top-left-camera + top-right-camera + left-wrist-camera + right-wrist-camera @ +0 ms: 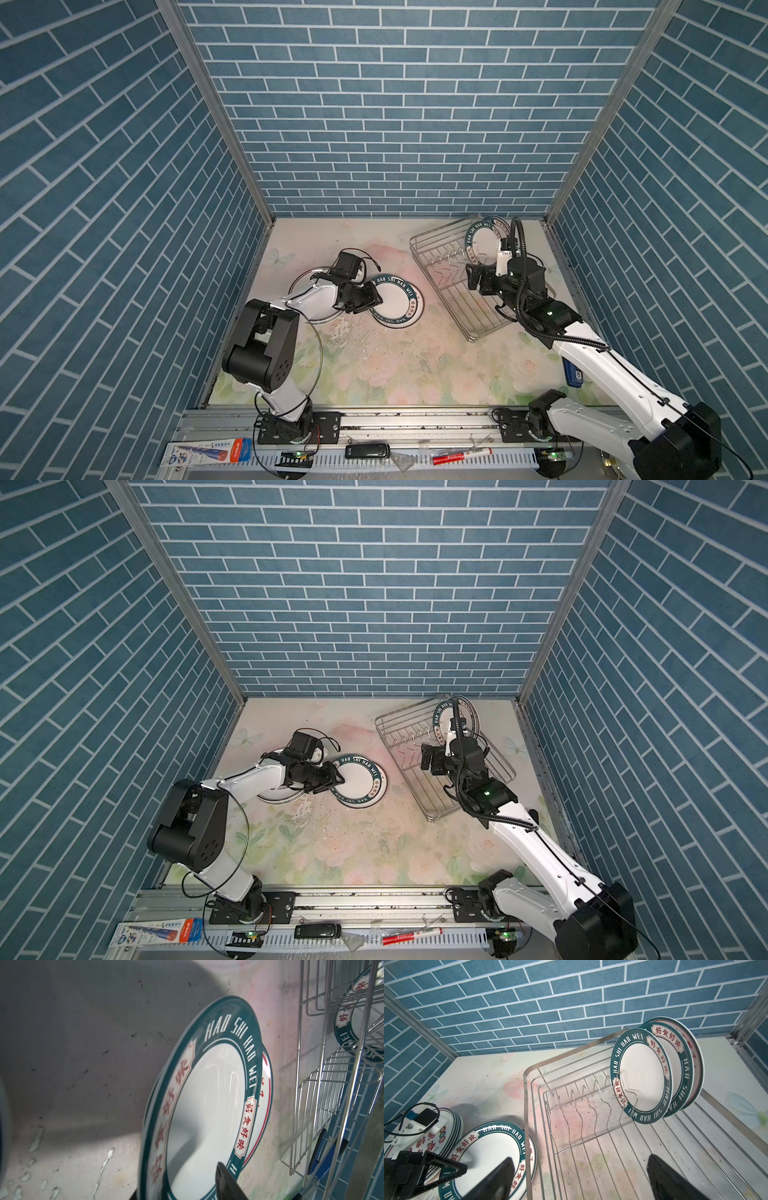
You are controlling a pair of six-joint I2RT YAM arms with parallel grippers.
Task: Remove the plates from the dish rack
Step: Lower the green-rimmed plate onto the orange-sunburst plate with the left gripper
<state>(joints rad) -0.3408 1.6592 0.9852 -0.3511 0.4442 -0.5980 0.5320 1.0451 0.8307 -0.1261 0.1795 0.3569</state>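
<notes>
Three green-rimmed plates (643, 1076) stand upright at the far end of the wire dish rack (525, 1105), also visible in both top views (484, 245) (442, 721). My right gripper (580, 1160) hovers open over the rack's bare slots with nothing between its fingers. Left of the rack (440, 245), a green-rimmed plate (395, 301) (207, 1095) lies flat on a red-lined plate (267, 1088). My left gripper (374, 301) (176, 1184) sits at this plate's left rim, its jaws apart on either side of the rim. A second stack of plates (454, 1122) lies under the left arm.
Blue brick walls close in the back and both sides. A blue object (573, 374) lies by the right wall near the right arm. On the front rail sit a flat box (208, 453), a black device (368, 451) and a red marker (461, 457).
</notes>
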